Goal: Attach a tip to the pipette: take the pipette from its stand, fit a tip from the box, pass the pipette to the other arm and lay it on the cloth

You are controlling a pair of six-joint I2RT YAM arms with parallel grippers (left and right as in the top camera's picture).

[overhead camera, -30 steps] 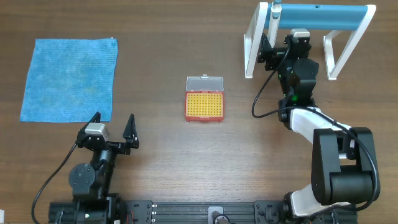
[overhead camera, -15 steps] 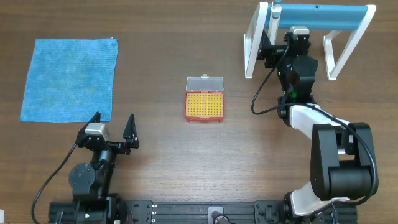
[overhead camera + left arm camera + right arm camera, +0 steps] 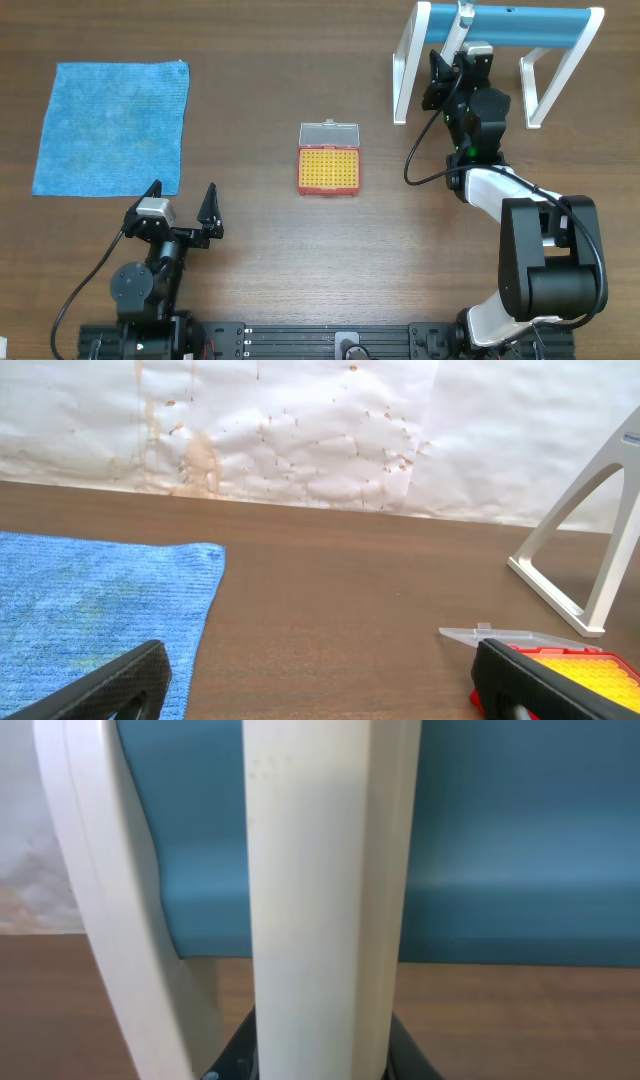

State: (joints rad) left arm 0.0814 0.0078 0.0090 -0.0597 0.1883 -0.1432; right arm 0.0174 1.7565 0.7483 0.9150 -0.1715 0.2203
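The white pipette [image 3: 320, 870] stands upright against the stand's blue bar [image 3: 520, 850], and my right gripper [image 3: 325, 1055] is shut on its body. From above, the pipette's top [image 3: 465, 11] pokes over the bar of the white-legged stand [image 3: 520, 22], with the right gripper [image 3: 455, 68] just below it. The orange tip box [image 3: 328, 170], full of yellow tips with its clear lid open, sits mid-table. A blue cloth [image 3: 110, 128] lies at the far left. My left gripper [image 3: 182, 205] rests open near its base, below the cloth.
The left wrist view takes in the cloth's corner [image 3: 90, 610], the tip box [image 3: 580, 665] and one white stand leg [image 3: 590, 550] before a stained paper wall. Bare brown tabletop [image 3: 250, 100] separates cloth, box and stand.
The pipette's top has shifted right along the stand's bar, away from the left leg. The right gripper has closed on it and barely moved. The left arm has stayed still.
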